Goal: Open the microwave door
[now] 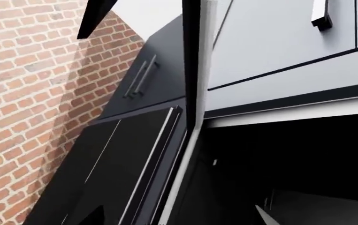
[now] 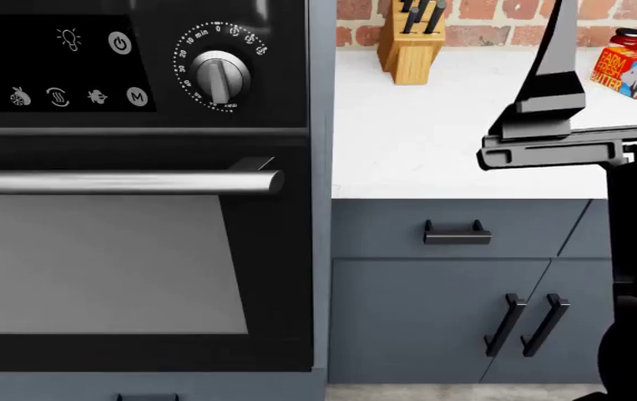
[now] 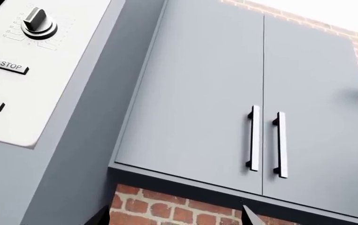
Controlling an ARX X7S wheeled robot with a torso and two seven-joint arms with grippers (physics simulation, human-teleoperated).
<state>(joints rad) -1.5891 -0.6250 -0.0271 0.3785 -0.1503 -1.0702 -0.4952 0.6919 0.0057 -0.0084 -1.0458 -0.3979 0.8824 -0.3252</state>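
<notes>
In the left wrist view the microwave door is a black panel with a thin silver strip, seen nearly edge-on and swung away from the dark microwave cavity. My left gripper is open. Its fingertips show far apart at the frame's edge, and the door's pale edge runs between them; contact cannot be made out. The right wrist view shows the microwave's white control panel with a knob, STOP and START buttons. My right gripper is open on nothing, facing brick wall. The head view shows neither the microwave nor the left gripper.
Grey wall cabinets with paired silver handles hang beside the microwave, over a brick wall. Lower down are a black oven with a steel bar handle, a white counter, a knife block, a butter box and my raised right arm.
</notes>
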